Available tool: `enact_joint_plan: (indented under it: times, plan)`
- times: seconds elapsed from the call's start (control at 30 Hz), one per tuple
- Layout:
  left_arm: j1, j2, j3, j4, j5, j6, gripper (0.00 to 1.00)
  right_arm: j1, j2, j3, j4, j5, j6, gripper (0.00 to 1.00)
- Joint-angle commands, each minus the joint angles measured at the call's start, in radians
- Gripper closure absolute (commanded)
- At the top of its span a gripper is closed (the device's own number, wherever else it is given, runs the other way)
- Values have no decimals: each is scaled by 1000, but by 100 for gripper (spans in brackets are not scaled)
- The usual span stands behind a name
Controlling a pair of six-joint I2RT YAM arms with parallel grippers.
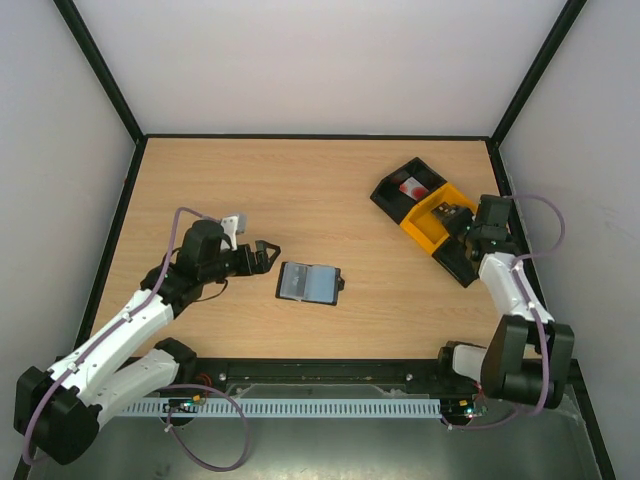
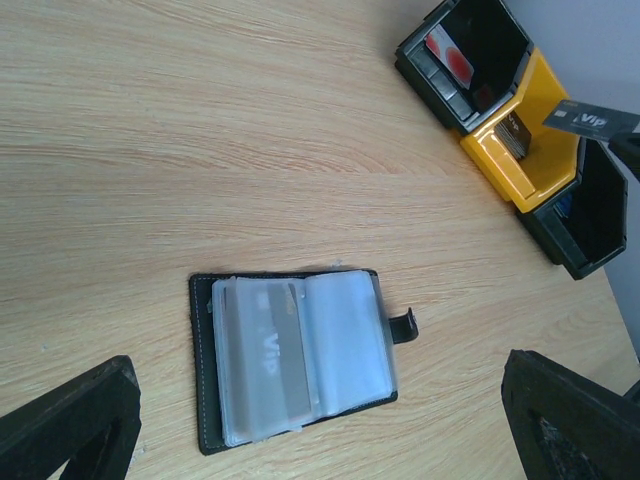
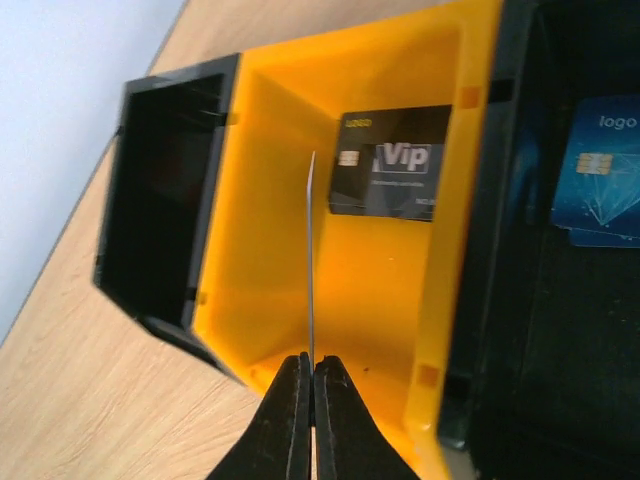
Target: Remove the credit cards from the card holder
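Found holder [image 1: 308, 283] lying open, sleeves up, mid-table [image 1: 200, 180], just ahead of left gripper [image 1: 264, 256] and not touching it. Marked that gripper as released: fingers [image 2: 75, 425] spread wide at the bottom corners of the wrist view, gripping nothing. Read "VIP" on a grey card [image 2: 272, 358] under the left-hand sleeve; could not tell about further cards behind the cloudy plastic. Logged a strap tab [image 2: 403, 325] sticking out at the holder's right edge. Located three bins in a row at far right: black bin [image 1: 385, 193], yellow bin [image 1: 418, 228], second black bin [image 1: 462, 268]. Saw right gripper [image 3: 311, 378] above the yellow bin, clenched on a thin card [image 3: 312, 250], edge-on in its own camera, dark with "VIP" lettering from the left wrist. Counted another dark VIP card [image 3: 390, 163] flat inside the yellow bin, a blue card [image 3: 605, 170] probably in the nearer black bin, a red-marked card [image 2: 448, 58] in the farther one.
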Motion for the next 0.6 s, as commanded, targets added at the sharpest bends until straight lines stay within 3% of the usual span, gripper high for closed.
enact_joint_plan:
  times: [0.0,0.57]
  plan:
    - [5,3,28,-18,2,15,1,-28,82,47,31,-42,-19,98]
    - [9,53,13,24,-7,-32,1,-59,346,200,73,-71,-64,98]
